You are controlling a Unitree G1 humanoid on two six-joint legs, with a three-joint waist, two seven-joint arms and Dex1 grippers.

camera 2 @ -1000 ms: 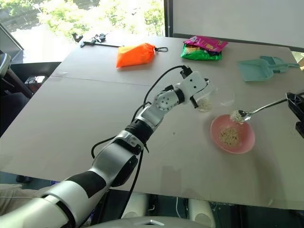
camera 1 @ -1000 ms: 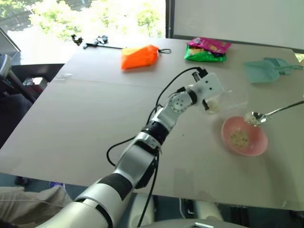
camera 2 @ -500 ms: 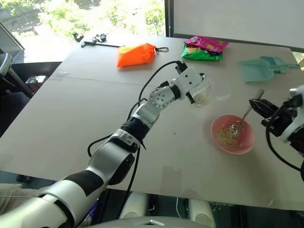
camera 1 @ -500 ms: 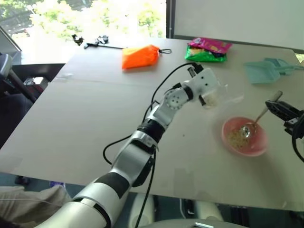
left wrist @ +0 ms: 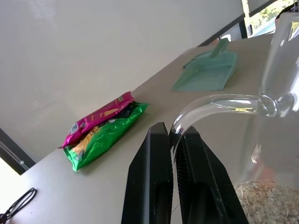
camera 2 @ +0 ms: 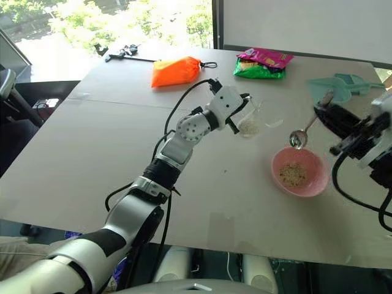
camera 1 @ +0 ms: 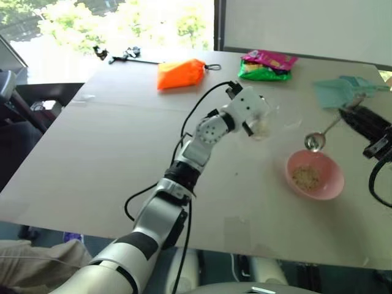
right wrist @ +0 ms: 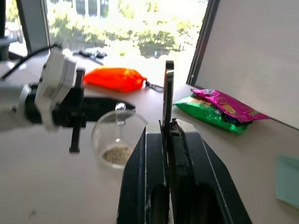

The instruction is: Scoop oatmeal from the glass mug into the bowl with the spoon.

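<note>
My left gripper (left wrist: 174, 135) is shut on the curved handle of the glass mug (camera 1: 262, 124), which it holds over the table's middle. A small heap of oatmeal (left wrist: 267, 201) lies at the mug's bottom. To the right, the pink bowl (camera 1: 331, 186) rests on the table with more oatmeal (camera 1: 305, 177) inside. My right gripper (camera 1: 349, 115) is shut on the thin handle of the spoon (camera 1: 315, 142). The spoon's head looks empty and hangs just above the bowl's far rim, between bowl and mug. In the right wrist view the mug (right wrist: 118, 139) tips its mouth toward the spoon handle (right wrist: 167, 91).
A teal dustpan (camera 1: 340, 90) lies at the far right and a green-and-pink snack bag (camera 1: 266, 65) at the back. An orange pouch (camera 1: 179, 73) and a black tool (camera 1: 119, 56) lie at the far left. The grey table (camera 1: 110, 147) stretches wide on the left.
The spoon tipped its oatmeal into the bowl, then rose out of it and moved toward the mug. My left arm carried the mug a little to the left.
</note>
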